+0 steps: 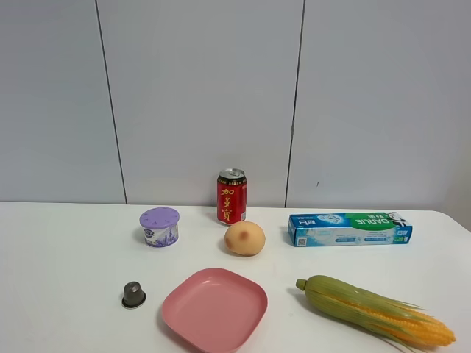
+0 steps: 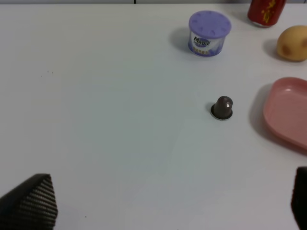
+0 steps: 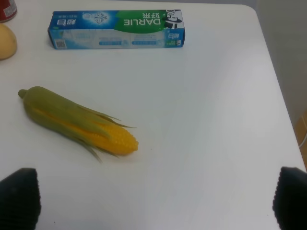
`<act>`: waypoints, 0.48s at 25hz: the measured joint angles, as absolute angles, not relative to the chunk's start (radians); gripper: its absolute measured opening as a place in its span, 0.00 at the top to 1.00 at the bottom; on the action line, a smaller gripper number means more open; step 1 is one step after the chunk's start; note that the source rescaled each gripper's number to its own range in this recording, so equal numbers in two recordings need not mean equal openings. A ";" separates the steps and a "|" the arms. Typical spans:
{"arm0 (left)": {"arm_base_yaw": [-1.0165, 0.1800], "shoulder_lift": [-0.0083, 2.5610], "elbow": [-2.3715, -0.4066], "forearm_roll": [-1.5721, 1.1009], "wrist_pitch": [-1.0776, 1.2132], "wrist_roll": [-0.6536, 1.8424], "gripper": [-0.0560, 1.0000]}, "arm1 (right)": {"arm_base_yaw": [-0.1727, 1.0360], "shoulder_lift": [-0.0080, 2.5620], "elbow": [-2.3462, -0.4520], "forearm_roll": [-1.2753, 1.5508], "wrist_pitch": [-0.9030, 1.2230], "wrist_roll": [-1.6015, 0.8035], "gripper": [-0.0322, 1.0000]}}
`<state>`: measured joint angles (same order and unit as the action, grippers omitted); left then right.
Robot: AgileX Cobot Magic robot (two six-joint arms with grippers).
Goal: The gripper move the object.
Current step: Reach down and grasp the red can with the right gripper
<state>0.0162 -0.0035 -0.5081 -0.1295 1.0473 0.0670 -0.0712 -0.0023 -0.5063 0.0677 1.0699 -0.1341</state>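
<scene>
The red drink can (image 1: 232,196) with yellow characters stands upright at the back of the white table, near the wall. Part of it shows in the left wrist view (image 2: 265,11) and a sliver in the right wrist view (image 3: 6,9). No gripper shows in the exterior high view. In the left wrist view the left gripper (image 2: 168,201) is open, its black fingertips (image 2: 29,201) far apart over bare table, far from the can. In the right wrist view the right gripper (image 3: 153,201) is open, its fingertips (image 3: 19,199) wide apart, holding nothing.
A lavender-lidded tub (image 1: 160,226) stands left of the can. A peach-coloured fruit (image 1: 244,238) lies in front of it. A pink plate (image 1: 215,309), a small dark capsule (image 1: 133,295), a corn cob (image 1: 375,310) and a toothpaste box (image 1: 349,229) lie around.
</scene>
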 joint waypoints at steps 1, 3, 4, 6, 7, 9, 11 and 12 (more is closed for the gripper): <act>0.016 -0.004 -0.508 -0.129 1.047 0.067 0.00 | -0.071 -0.002 -0.506 0.068 1.070 -0.134 0.03; 0.016 -0.004 -0.508 -0.129 1.047 0.067 0.00 | -0.071 -0.002 -0.506 0.068 1.070 -0.134 0.03; 0.016 -0.004 -0.508 -0.129 1.047 0.067 0.00 | -0.071 -0.002 -0.506 0.068 1.070 -0.134 0.03; 0.016 -0.004 -0.508 -0.129 1.047 0.067 0.00 | -0.071 -0.002 -0.506 0.068 1.070 -0.134 0.03; 0.016 -0.004 -0.508 -0.129 1.047 0.067 0.00 | -0.071 -0.002 -0.506 0.068 1.070 -0.134 0.03; 0.016 -0.004 -0.508 -0.129 1.047 0.067 0.00 | -0.071 -0.002 -0.506 0.068 1.070 -0.134 0.03; 0.016 -0.004 -0.508 -0.129 1.047 0.067 0.00 | -0.071 -0.002 -0.506 0.068 1.070 -0.134 0.03; 0.016 -0.004 -0.508 -0.129 1.047 0.067 0.00 | -0.071 -0.002 -0.506 0.068 1.070 -0.134 0.03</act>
